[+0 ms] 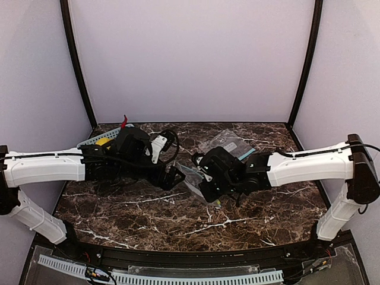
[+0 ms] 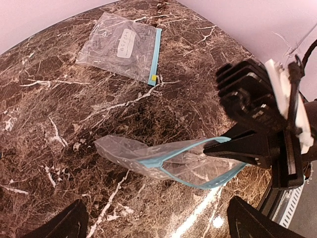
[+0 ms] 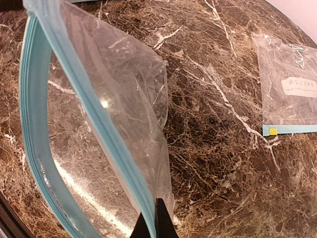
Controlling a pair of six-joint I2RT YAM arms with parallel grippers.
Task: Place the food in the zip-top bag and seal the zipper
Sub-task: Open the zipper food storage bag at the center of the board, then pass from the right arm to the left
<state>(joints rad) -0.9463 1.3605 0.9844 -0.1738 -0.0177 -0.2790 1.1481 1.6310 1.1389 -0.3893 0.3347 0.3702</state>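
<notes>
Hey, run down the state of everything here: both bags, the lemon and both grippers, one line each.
zip-top bag: mouth open, empty, one end lifted.
zipper: unsealed, spread in a loop.
spare bag: flat on the table, empty, zipper looks shut.
lemon: in the grey tray, not bagged.
left gripper: open, holding nothing.
right gripper: shut on the zip-top bag's rim.

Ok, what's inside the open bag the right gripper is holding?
Through the clear zip-top bag only the marble table shows; nothing sits inside. Its crumpled far end is harder to read. The right gripper pinches its rim.
</notes>
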